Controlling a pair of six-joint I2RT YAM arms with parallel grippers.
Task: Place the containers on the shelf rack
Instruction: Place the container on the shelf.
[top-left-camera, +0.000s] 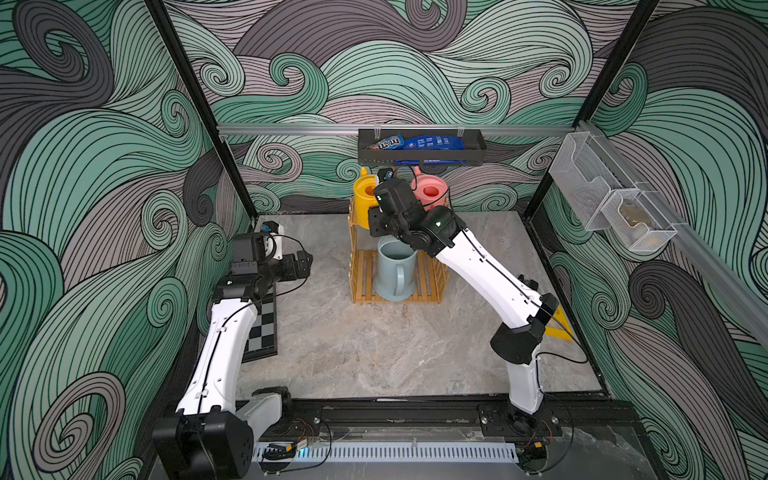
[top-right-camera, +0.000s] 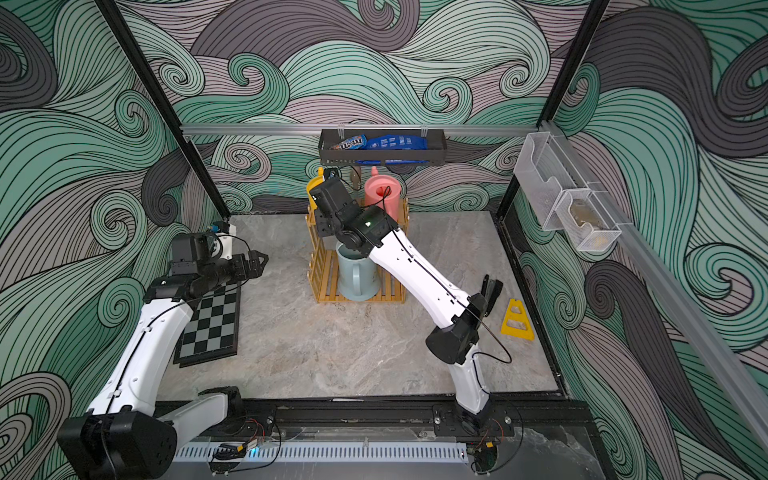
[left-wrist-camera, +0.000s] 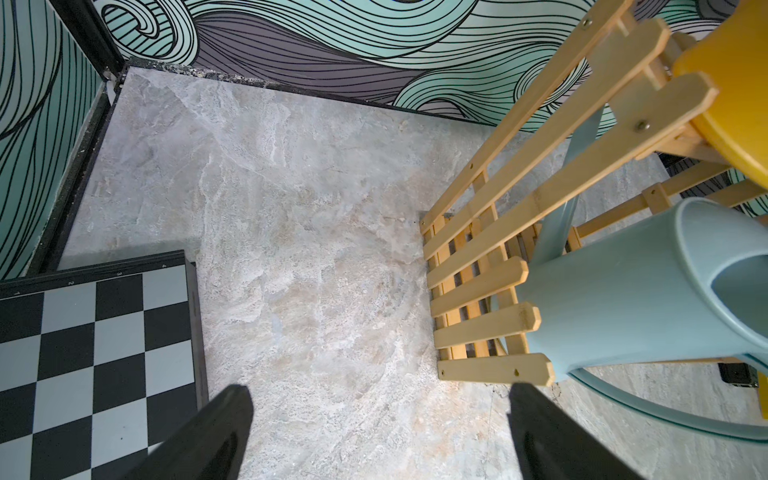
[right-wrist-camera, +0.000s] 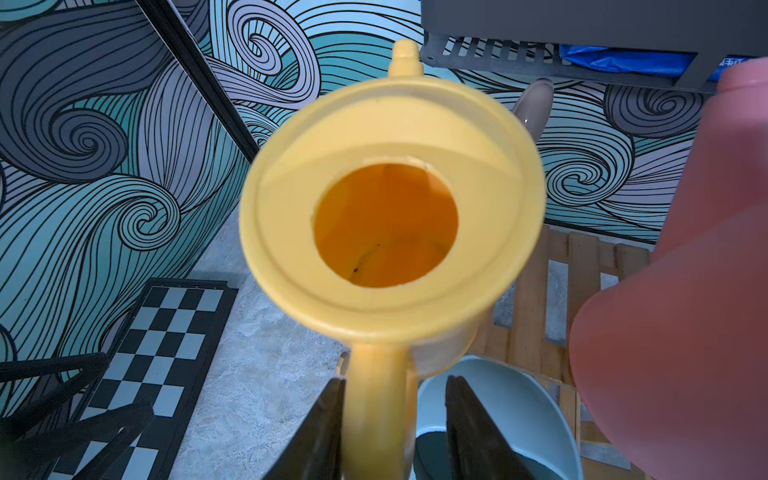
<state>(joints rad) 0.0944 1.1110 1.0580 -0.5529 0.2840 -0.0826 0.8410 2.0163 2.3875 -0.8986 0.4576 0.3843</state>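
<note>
The shelf rack stands at the far middle of the counter; all three containers are on it. On the upper tier the yellow can sits at the left and the pink can at the right; they are near each other, but I cannot tell if they touch. The blue-grey can stands upright on the lower tier, with its handle toward the near side. The right fingers stand on both sides of the yellow can's handle and are not clenched; one is at the handle, and a gap shows beside the other. The left fingers are spread wide and hold nothing; they are over the counter, between the chessboard and the rack.
</note>
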